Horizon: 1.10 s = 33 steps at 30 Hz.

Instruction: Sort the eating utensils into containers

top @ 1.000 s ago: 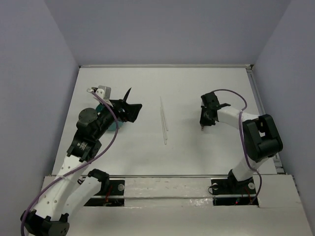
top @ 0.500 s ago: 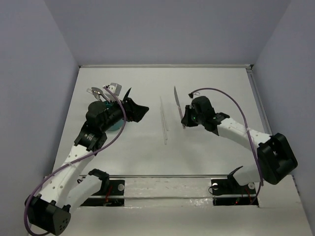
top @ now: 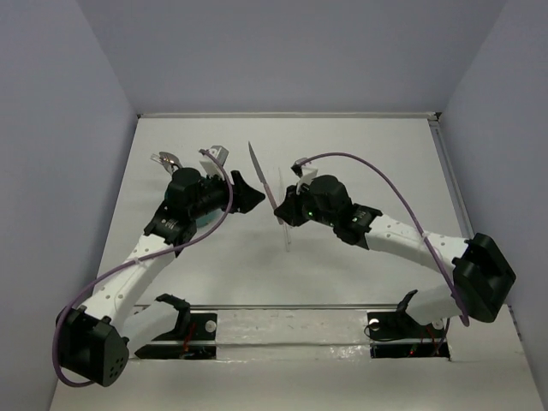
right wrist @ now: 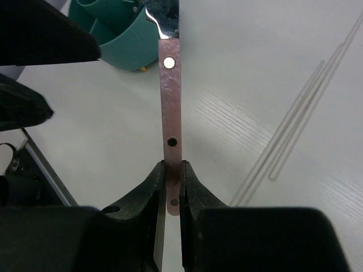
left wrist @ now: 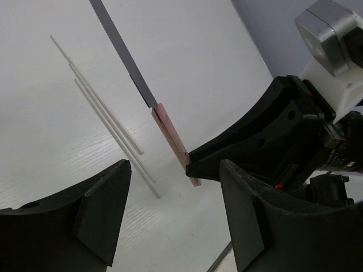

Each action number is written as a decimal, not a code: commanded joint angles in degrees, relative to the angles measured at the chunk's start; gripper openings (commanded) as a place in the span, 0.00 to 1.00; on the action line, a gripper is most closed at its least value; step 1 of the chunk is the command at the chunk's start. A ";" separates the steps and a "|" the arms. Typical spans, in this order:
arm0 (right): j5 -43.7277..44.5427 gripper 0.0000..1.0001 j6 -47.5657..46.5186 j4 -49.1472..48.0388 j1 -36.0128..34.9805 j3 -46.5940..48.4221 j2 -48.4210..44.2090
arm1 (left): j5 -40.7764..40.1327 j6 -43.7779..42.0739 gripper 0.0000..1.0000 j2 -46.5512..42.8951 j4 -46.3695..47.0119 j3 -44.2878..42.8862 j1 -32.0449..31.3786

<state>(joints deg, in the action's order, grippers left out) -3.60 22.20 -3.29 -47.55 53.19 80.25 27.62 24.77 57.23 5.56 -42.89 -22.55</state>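
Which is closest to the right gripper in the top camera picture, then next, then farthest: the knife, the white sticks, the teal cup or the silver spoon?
1. knife: pinched in the right gripper itself.
2. white sticks: on the table right beside it.
3. teal cup: off to the left, partly hidden.
4. silver spoon: farthest left, beyond the cup.

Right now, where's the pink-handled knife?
The knife is mid-table in the top view, held by its handle in the right gripper over the white sticks, with the left gripper just to its left.
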 commanded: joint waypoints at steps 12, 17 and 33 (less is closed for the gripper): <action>7.55 0.00 -4.70 -6.73 -9.40 5.70 -0.09 | 0.69 0.19 0.47 0.95 1.12 -1.93 -0.31; 7.90 0.00 -4.97 -6.21 -9.93 6.22 0.35 | -0.10 0.01 0.23 0.69 1.12 -1.93 -0.31; 15.46 0.58 -4.35 -6.11 -9.93 2.80 -1.58 | -7.91 -1.39 0.00 -1.15 -0.81 -2.63 0.22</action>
<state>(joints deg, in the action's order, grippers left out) 6.85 18.00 -5.93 -57.47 56.45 81.71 25.26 25.61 58.37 4.71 -43.07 -23.18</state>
